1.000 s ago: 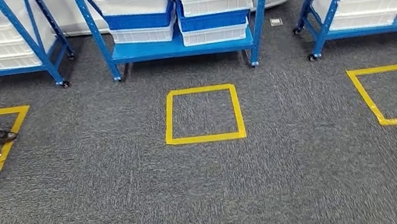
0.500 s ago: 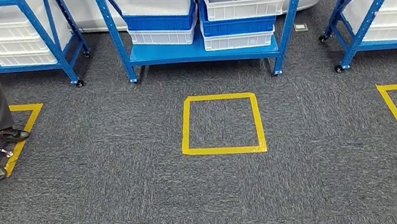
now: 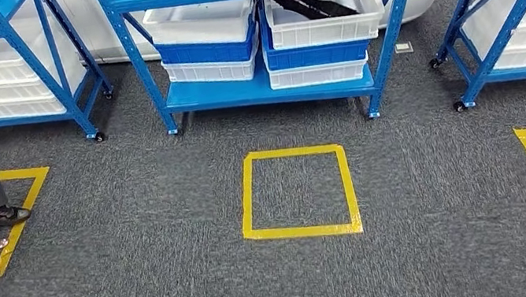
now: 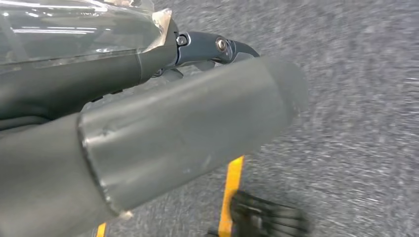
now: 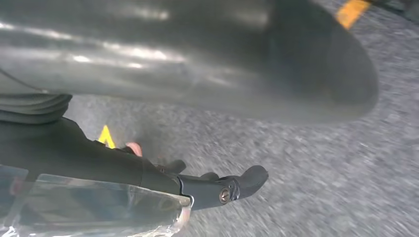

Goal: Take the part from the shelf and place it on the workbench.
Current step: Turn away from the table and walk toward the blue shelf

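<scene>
Grey carpet with yellow tape square, blue shelf beyond holding white bins, dark part in one bin, left hand and right hand hanging, grip unclear.

– Where is the part?

– On the middle shelf, a blue metal rack on small castors that stands on the carpet. The part lies in the white bin that tops the right-hand stack on the lower deck

– What does it look like?

– Dark, long and narrow, slanting across the bin's inside. The deck above hides one end, so its full shape cannot be told

– Is it standing up?

– No, it lies low, below the bin's rim, towards the back

– And the shelf itself?

– Upright and square to the view, its upper deck bare and glossy, its lower deck carrying two stacks of bins side by side
</scene>
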Robot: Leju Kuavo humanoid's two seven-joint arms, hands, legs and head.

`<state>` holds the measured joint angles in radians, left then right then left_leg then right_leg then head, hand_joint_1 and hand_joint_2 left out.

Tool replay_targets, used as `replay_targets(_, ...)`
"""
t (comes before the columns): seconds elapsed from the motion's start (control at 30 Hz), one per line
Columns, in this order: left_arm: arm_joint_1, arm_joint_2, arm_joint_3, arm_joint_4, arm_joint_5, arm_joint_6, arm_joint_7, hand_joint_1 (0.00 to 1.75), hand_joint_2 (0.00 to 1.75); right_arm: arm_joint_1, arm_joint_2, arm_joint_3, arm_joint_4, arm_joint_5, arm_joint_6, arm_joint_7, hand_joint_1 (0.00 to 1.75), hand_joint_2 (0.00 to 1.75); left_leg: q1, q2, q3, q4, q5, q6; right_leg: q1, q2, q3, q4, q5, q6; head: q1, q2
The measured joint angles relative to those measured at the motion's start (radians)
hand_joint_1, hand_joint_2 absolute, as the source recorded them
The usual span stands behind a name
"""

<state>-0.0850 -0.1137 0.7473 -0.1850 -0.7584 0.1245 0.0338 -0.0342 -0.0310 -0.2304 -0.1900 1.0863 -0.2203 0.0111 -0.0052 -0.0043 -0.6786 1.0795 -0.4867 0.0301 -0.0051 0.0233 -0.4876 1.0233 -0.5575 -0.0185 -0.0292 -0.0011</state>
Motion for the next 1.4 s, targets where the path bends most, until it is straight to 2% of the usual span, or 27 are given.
replay_targets(0.03, 0.002, 0.001, 0.001, 0.0, 0.0, 0.0, 0.0, 0.0, 0.0, -0.001, 0.002, 0.0, 0.002, -0.001, 0.003, 0.0, 0.0, 0.0, -0.004, 0.0, 0.001, -0.025, 0.06, 0.008, 0.001, 0.003, 0.011, -0.003, -0.006, 0.008, -0.001, 0.0)
replay_targets(0.07, 0.001, 0.002, 0.001, 0.0, 0.001, 0.0, 0.0, 0.0, 0.0, -0.004, 0.003, 0.0, 0.002, -0.002, 0.004, 0.0, 0.0, 0.0, -0.008, -0.001, 0.009, -0.04, 0.068, 0.015, 0.003, 0.005, 0.023, -0.003, -0.005, 0.019, -0.001, 0.0)
replay_targets(0.13, -0.002, 0.0, 0.002, 0.0, 0.002, 0.001, -0.002, 0.0, 0.0, -0.002, 0.001, -0.001, 0.001, -0.004, 0.007, 0.0, 0.0, 0.0, -0.005, -0.004, 0.051, -0.068, 0.057, 0.029, 0.005, 0.002, 0.027, 0.021, 0.007, 0.04, -0.002, 0.0)
replay_targets(0.17, -0.004, -0.001, 0.002, 0.0, 0.002, 0.0, -0.002, 0.0, 0.0, -0.004, 0.0, -0.002, 0.001, -0.004, 0.008, 0.0, 0.0, 0.0, -0.004, -0.004, 0.076, -0.081, 0.052, 0.036, 0.006, -0.002, 0.008, 0.06, 0.015, 0.048, 0.0, 0.0)
replay_targets(0.23, -0.006, -0.001, 0.002, 0.0, 0.002, -0.001, -0.003, 0.0, 0.0, -0.009, 0.0, -0.004, 0.001, -0.004, 0.011, 0.005, 0.0, 0.0, -0.001, -0.004, 0.121, -0.104, 0.04, 0.043, 0.002, -0.007, -0.064, 0.171, 0.003, 0.048, 0.003, 0.0)
replay_targets(0.3, -0.008, -0.002, 0.003, 0.0, 0.002, -0.002, -0.002, 0.0, 0.0, -0.009, -0.001, -0.006, 0.001, -0.002, 0.015, 0.014, 0.0, 0.0, 0.003, -0.006, 0.165, -0.125, 0.023, 0.044, -0.004, -0.009, -0.146, 0.251, -0.064, 0.04, 0.005, 0.0)
replay_targets(0.37, -0.008, -0.005, 0.004, 0.0, 0.003, -0.001, -0.002, 0.0, 0.0, -0.005, -0.002, -0.006, 0.001, 0.002, 0.021, 0.021, 0.0, 0.0, 0.01, -0.013, 0.212, -0.139, -0.002, 0.037, -0.012, -0.01, -0.192, 0.235, -0.123, 0.049, 0.006, 0.0)
replay_targets(0.4, -0.007, -0.006, 0.004, 0.0, 0.003, -0.001, -0.001, 0.0, 0.0, -0.003, -0.003, -0.006, 0.001, 0.004, 0.023, 0.023, 0.0, 0.0, 0.014, -0.016, 0.235, -0.142, -0.018, 0.031, -0.018, -0.012, -0.201, 0.193, -0.117, 0.063, 0.007, 0.0)
replay_targets(0.43, -0.006, -0.006, 0.005, 0.0, 0.003, 0.0, 0.0, 0.0, 0.0, -0.001, -0.003, -0.006, 0.001, 0.006, 0.025, 0.024, 0.0, 0.0, 0.017, -0.018, 0.252, -0.143, -0.035, 0.025, -0.023, -0.015, -0.204, 0.137, -0.072, 0.082, 0.008, 0.0)
replay_targets(0.47, -0.006, -0.006, 0.006, 0.0, 0.003, 0.0, 0.001, 0.0, 0.0, 0.0, -0.003, -0.006, 0.002, 0.007, 0.028, 0.024, 0.0, 0.0, 0.017, -0.018, 0.269, -0.138, -0.057, 0.017, -0.028, -0.021, -0.209, 0.072, 0.002, 0.101, 0.011, 0.0)
replay_targets(0.5, -0.005, -0.006, 0.008, 0.0, 0.002, 0.0, 0.001, 0.0, 0.0, 0.0, -0.003, -0.006, 0.003, 0.008, 0.03, 0.024, 0.0, 0.0, 0.014, -0.018, 0.281, -0.133, -0.077, 0.009, -0.03, -0.027, -0.206, 0.028, 0.077, 0.111, 0.013, 0.0)
replay_targets(0.53, -0.004, -0.005, 0.01, 0.0, 0.003, 0.001, 0.002, 0.0, 0.0, 0.001, -0.002, -0.006, 0.004, 0.009, 0.034, 0.024, 0.0, 0.0, 0.011, -0.018, 0.293, -0.128, -0.098, 0.003, -0.034, -0.032, -0.205, 0.0, 0.145, 0.11, 0.012, 0.0)
replay_targets(0.57, -0.004, -0.004, 0.012, 0.0, 0.003, 0.001, 0.003, 0.0, 0.0, 0.001, -0.001, -0.006, 0.005, 0.01, 0.037, 0.024, 0.0, 0.0, 0.008, -0.017, 0.304, -0.119, -0.114, -0.003, -0.038, -0.037, -0.201, -0.01, 0.182, 0.102, 0.011, 0.0)
replay_targets(0.63, -0.009, -0.004, 0.013, 0.0, 0.003, 0.001, 0.004, 0.0, 0.0, -0.003, 0.0, -0.006, 0.004, 0.011, 0.041, 0.024, 0.0, 0.0, 0.01, -0.015, 0.278, -0.054, -0.098, -0.014, -0.048, -0.038, -0.191, -0.003, 0.199, 0.082, 0.003, 0.0)
replay_targets(0.7, -0.015, -0.006, 0.013, 0.0, 0.003, 0.001, 0.003, 0.0, 0.0, -0.008, -0.002, -0.007, 0.004, 0.012, 0.041, 0.023, 0.0, 0.0, 0.014, -0.011, 0.179, 0.096, -0.069, -0.024, -0.051, -0.038, -0.183, -0.007, 0.192, 0.072, -0.002, 0.0)
replay_targets(0.73, -0.016, -0.007, 0.013, 0.0, 0.002, 0.001, 0.003, 0.0, 0.0, -0.01, -0.002, -0.007, 0.004, 0.012, 0.041, 0.023, 0.0, 0.0, 0.015, -0.009, 0.125, 0.173, -0.086, -0.026, -0.051, -0.037, -0.179, -0.011, 0.187, 0.066, -0.002, 0.0)
replay_targets(0.77, -0.016, -0.007, 0.013, 0.0, 0.001, 0.001, 0.004, 0.0, 0.0, -0.012, -0.002, -0.007, 0.004, 0.012, 0.041, 0.023, 0.0, 0.0, 0.016, -0.008, 0.081, 0.229, -0.13, -0.028, -0.051, -0.037, -0.173, -0.013, 0.182, 0.059, -0.002, 0.0)
replay_targets(0.83, -0.015, -0.007, 0.014, 0.0, -0.001, 0.001, 0.004, 0.0, 0.0, -0.014, -0.002, -0.009, 0.003, 0.012, 0.042, 0.024, 0.0, 0.0, 0.018, -0.007, 0.029, 0.269, -0.225, -0.033, -0.052, -0.036, -0.16, -0.015, 0.173, 0.048, -0.003, 0.0)
replay_targets(0.87, -0.016, -0.007, 0.014, 0.0, -0.003, 0.001, 0.004, 0.0, 0.0, -0.014, -0.002, -0.01, 0.003, 0.013, 0.042, 0.024, 0.0, 0.0, 0.02, -0.006, 0.021, 0.254, -0.237, -0.035, -0.054, -0.035, -0.155, -0.015, 0.17, 0.045, -0.003, 0.0)
replay_targets(0.9, -0.016, -0.007, 0.014, 0.0, -0.004, 0.001, 0.005, 0.0, 0.0, -0.015, 0.0, -0.012, 0.003, 0.015, 0.042, 0.024, 0.0, 0.0, 0.022, -0.005, 0.027, 0.216, -0.214, -0.038, -0.055, -0.034, -0.151, -0.015, 0.167, 0.045, -0.003, 0.0)
replay_targets(0.97, -0.017, -0.008, 0.014, 0.0, -0.005, 0.001, 0.007, 0.0, 0.0, -0.016, 0.001, -0.014, 0.003, 0.017, 0.043, 0.024, 0.0, 0.0, 0.031, -0.003, 0.062, 0.095, -0.125, -0.042, -0.056, -0.031, -0.146, -0.013, 0.165, 0.052, -0.004, 0.0)
replay_targets(1.03, -0.021, -0.01, 0.014, 0.0, -0.005, 0.001, 0.009, 0.0, 0.0, -0.017, 0.0, -0.015, 0.003, 0.018, 0.043, 0.025, 0.0, 0.0, 0.037, 0.002, 0.086, 0.005, -0.097, -0.038, -0.047, -0.029, -0.152, -0.008, 0.159, 0.068, -0.005, 0.0)
replay_targets(1.07, -0.022, -0.011, 0.014, 0.0, -0.005, 0.001, 0.01, 0.0, 0.0, -0.018, -0.002, -0.015, 0.003, 0.018, 0.043, 0.025, 0.0, 0.0, 0.037, 0.004, 0.089, -0.014, -0.099, -0.033, -0.04, -0.029, -0.155, -0.007, 0.156, 0.076, -0.005, 0.0)
replay_targets(1.13, -0.021, -0.015, 0.014, 0.0, -0.006, 0.002, 0.01, 0.0, 0.0, -0.018, -0.004, -0.015, 0.002, 0.019, 0.045, 0.025, 0.0, 0.0, 0.036, 0.008, 0.092, -0.025, -0.059, -0.03, -0.032, -0.03, -0.156, -0.006, 0.148, 0.081, 0.0, 0.0)
replay_targets(1.2, -0.021, -0.018, 0.014, 0.0, -0.006, 0.002, 0.01, 0.0, 0.0, -0.018, -0.007, -0.015, 0.002, 0.019, 0.047, 0.026, 0.0, 0.0, 0.036, 0.011, 0.096, -0.031, -0.015, -0.027, -0.032, -0.03, -0.148, -0.009, 0.139, 0.07, 0.003, 0.0)
replay_targets(1.27, -0.021, -0.017, 0.015, 0.0, -0.006, 0.002, 0.01, 0.0, 0.0, -0.018, -0.008, -0.016, 0.002, 0.02, 0.051, 0.027, 0.0, 0.0, 0.034, 0.012, 0.098, -0.031, -0.01, -0.014, -0.032, -0.03, -0.142, -0.015, 0.135, 0.058, 0.006, 0.0)
replay_targets(1.4, -0.022, -0.019, 0.016, 0.0, -0.007, 0.001, 0.01, 0.0, 0.0, -0.018, -0.013, -0.016, 0.002, 0.021, 0.057, 0.031, 0.0, 0.0, 0.028, 0.01, 0.099, -0.03, -0.011, -0.006, -0.034, -0.03, -0.135, -0.021, 0.154, 0.028, 0.008, 0.0)
